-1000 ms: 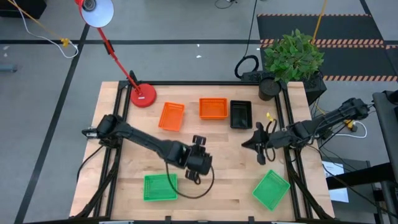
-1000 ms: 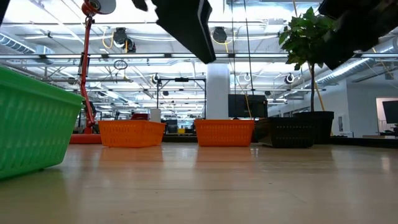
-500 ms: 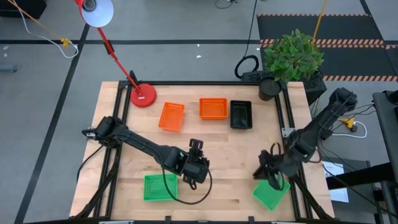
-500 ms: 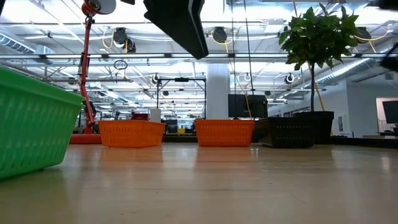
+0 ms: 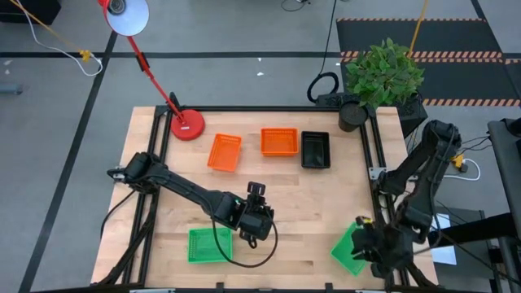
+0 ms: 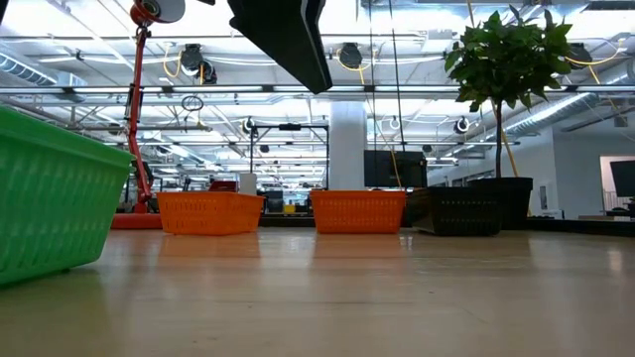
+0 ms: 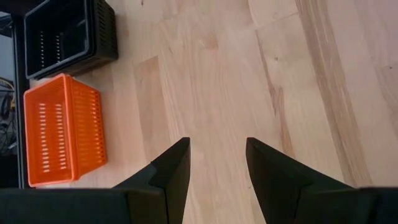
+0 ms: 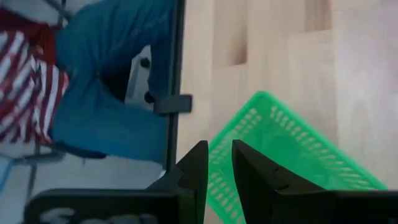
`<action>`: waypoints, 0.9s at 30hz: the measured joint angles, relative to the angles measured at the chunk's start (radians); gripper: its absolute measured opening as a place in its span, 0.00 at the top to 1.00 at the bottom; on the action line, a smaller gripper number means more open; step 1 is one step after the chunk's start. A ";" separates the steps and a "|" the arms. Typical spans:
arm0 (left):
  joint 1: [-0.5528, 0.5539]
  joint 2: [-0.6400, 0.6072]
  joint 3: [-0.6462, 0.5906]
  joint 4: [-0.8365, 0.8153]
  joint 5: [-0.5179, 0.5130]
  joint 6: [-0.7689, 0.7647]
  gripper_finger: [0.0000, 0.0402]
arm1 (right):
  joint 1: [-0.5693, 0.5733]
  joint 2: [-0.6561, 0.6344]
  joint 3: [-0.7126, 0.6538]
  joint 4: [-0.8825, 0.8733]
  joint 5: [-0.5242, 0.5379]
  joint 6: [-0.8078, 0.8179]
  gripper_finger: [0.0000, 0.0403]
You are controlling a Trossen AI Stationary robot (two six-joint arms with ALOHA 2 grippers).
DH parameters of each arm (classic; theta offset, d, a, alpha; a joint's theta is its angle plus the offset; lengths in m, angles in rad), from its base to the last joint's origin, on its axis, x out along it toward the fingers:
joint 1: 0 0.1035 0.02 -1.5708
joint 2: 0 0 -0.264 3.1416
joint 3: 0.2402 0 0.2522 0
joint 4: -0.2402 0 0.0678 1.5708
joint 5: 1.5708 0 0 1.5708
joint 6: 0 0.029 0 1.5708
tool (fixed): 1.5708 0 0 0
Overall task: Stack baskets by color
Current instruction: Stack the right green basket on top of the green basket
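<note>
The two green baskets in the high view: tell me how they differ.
The left green basket lies square to the table edge; the right green basket sits turned at an angle. The left one has the left arm's cable across it, while the right pincer hangs over the right one's corner. Both are green mesh trays near the front edge.

I work over a light wooden table (image 5: 293, 203) edged by a dark frame. Along its far edge, from the left corner toward the right, stand a round red lamp base (image 5: 187, 125), a tilted orange basket (image 5: 225, 152), a second orange basket (image 5: 279, 142) and a black basket (image 5: 315, 150). One green basket (image 5: 209, 245) lies at the near edge, left of centre; another green basket (image 5: 352, 247) sits skewed by the near right corner. A potted plant (image 5: 381, 77) occupies the far right corner.
</note>
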 joint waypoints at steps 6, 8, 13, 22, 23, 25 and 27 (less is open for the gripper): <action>0.000 0.000 0.000 0.000 0.001 0.000 0.60 | 0.071 0.070 0.008 -0.035 -0.008 0.050 0.80; 0.000 0.000 0.000 0.000 0.002 0.000 0.60 | 0.091 0.089 0.007 -0.039 -0.026 0.072 0.77; 0.003 0.000 0.000 0.001 0.003 0.000 0.60 | 0.143 0.132 0.007 -0.036 -0.051 0.067 0.66; 0.030 0.000 0.000 0.002 0.014 0.000 0.60 | 0.170 0.172 0.007 -0.096 -0.080 -0.017 0.63; 0.034 0.000 0.000 0.002 0.017 0.000 0.60 | 0.170 0.178 0.007 -0.099 -0.084 -0.042 0.64; 0.042 0.000 0.000 0.002 0.018 0.000 0.60 | 0.169 0.192 0.006 -0.107 -0.104 -0.080 0.66; 0.048 0.000 0.000 0.003 0.019 0.000 0.60 | 0.170 0.203 -0.001 -0.110 -0.106 -0.098 0.68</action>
